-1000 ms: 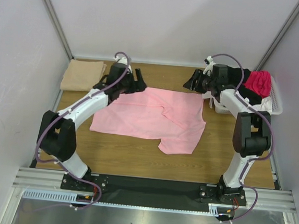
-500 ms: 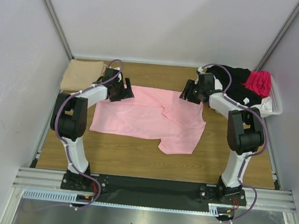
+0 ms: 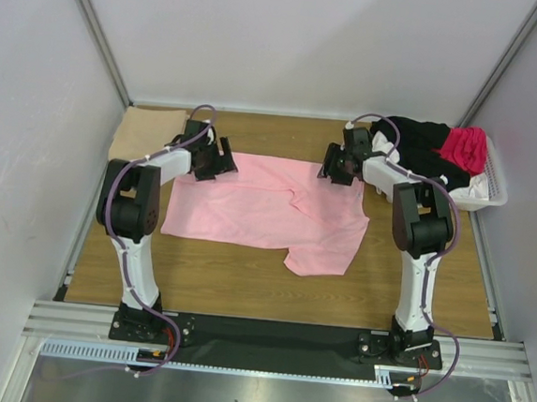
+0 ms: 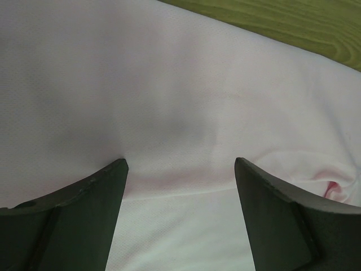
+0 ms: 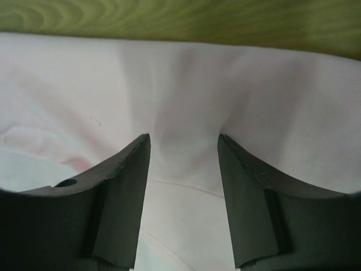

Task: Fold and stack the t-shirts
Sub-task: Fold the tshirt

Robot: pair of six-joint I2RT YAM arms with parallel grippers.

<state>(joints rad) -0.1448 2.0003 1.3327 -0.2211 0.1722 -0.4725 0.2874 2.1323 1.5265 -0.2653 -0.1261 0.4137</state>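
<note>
A light pink t-shirt (image 3: 268, 210) lies spread on the wooden table. My left gripper (image 3: 223, 165) is open and pressed down on its far left corner; in the left wrist view the pink cloth (image 4: 186, 113) fills the gap between the fingers (image 4: 79, 214). My right gripper (image 3: 335, 167) is open and down on the far right corner; pink cloth (image 5: 183, 118) lies flat between its fingers (image 5: 113, 197). A folded tan t-shirt (image 3: 143, 134) lies at the far left. Black (image 3: 419, 144) and magenta (image 3: 466, 146) shirts sit in the basket.
A white plastic basket (image 3: 490, 192) stands at the far right against the wall. Grey walls close in the table on three sides. Bare wood (image 3: 242, 283) shows in front of the pink shirt.
Both grippers have come down and drawn back toward the near side onto the far corners of the pink shirt. The shirt itself has barely shifted.
</note>
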